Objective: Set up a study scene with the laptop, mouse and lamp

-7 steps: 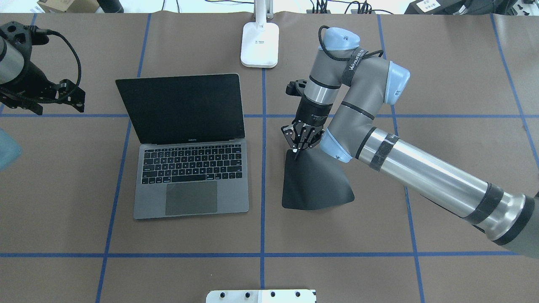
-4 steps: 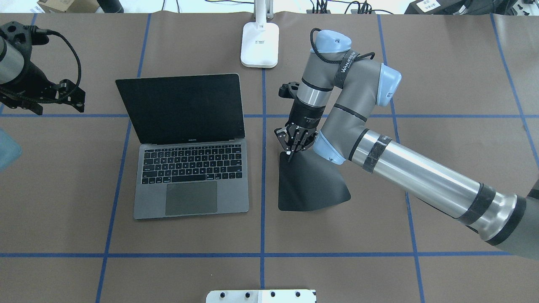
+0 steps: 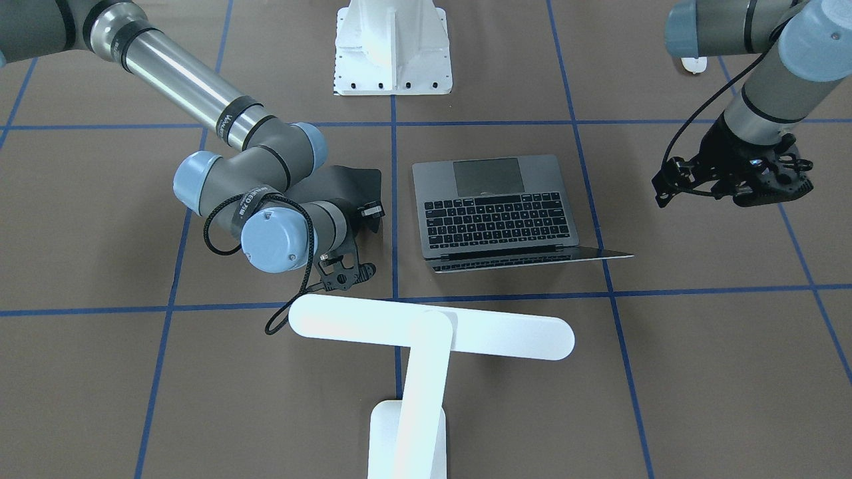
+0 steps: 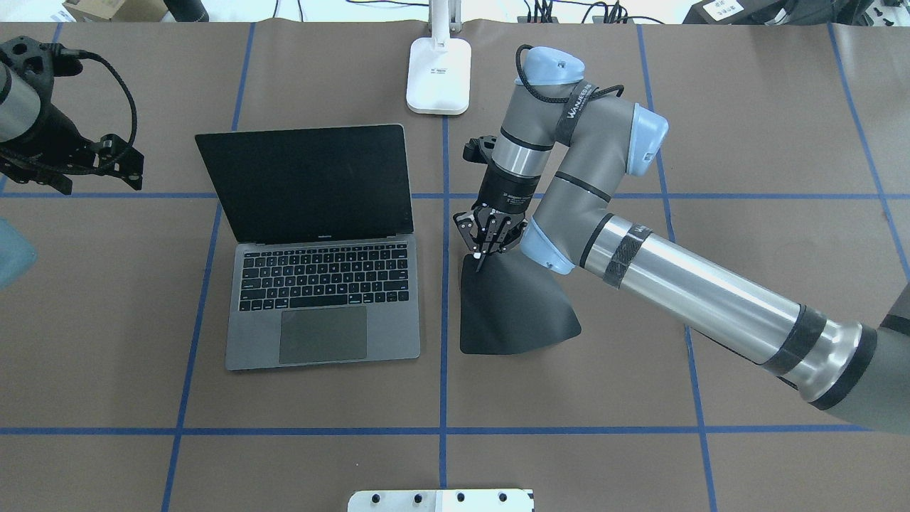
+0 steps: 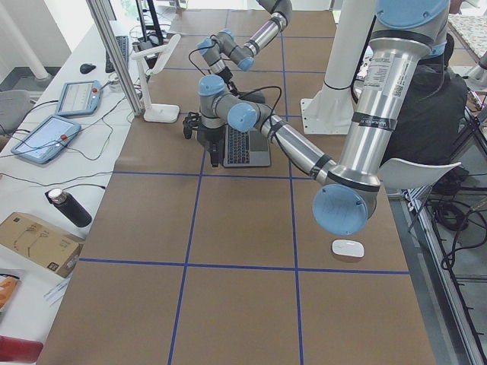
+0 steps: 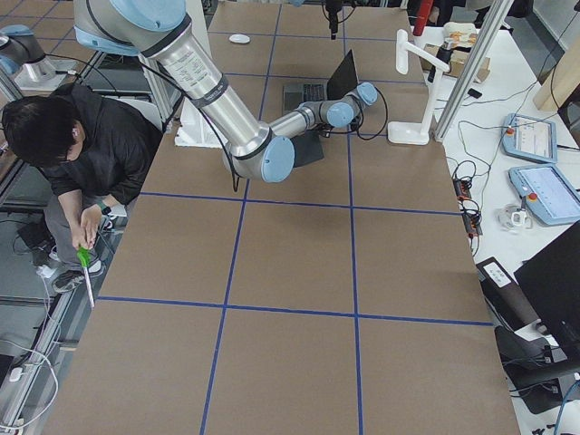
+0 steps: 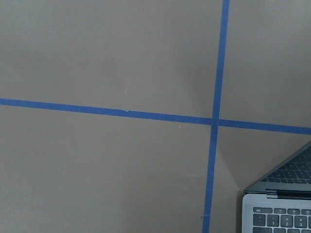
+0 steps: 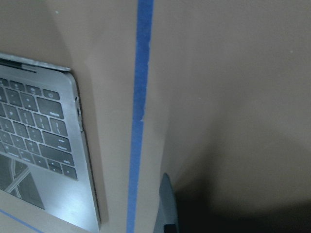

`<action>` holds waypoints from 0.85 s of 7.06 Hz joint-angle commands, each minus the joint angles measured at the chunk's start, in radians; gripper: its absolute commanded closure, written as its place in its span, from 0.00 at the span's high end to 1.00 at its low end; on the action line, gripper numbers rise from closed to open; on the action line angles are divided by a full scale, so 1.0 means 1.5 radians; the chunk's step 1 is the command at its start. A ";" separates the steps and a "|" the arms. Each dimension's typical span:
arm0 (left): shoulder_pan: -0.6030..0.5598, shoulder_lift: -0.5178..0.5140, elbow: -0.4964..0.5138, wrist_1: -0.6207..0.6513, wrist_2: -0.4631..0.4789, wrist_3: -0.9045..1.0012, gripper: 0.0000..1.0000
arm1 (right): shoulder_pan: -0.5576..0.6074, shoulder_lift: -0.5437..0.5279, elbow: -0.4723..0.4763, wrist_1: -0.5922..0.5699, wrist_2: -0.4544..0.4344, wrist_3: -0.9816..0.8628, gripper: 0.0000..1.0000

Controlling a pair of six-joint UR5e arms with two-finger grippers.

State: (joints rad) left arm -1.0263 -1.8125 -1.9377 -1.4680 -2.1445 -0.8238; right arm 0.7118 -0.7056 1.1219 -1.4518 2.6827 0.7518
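Risk is building: right gripper (image 4: 481, 257) is clamping the mouse pad (image 4: 515, 313) edge beside the laptop (image 4: 323, 313); a sideways slide could be knocking it. Left gripper (image 3: 759, 183): jaws, wide open.

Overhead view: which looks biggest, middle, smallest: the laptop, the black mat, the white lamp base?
Largest: the slim dark-grey metal laptop.
Then: the black square mouse pad.
Smallest: the white rectangular lamp base; its head is cut off.

The mouse (image 5: 348, 248) lies well apart from the laptop (image 5: 247, 146) and the lamp (image 5: 162, 115).
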 commanded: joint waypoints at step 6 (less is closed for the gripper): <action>0.000 0.000 -0.002 0.001 0.000 -0.002 1.00 | 0.000 -0.001 0.000 0.001 0.002 0.037 0.00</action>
State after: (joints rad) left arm -1.0266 -1.8125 -1.9404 -1.4665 -2.1445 -0.8263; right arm 0.7118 -0.7059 1.1213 -1.4508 2.6860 0.8069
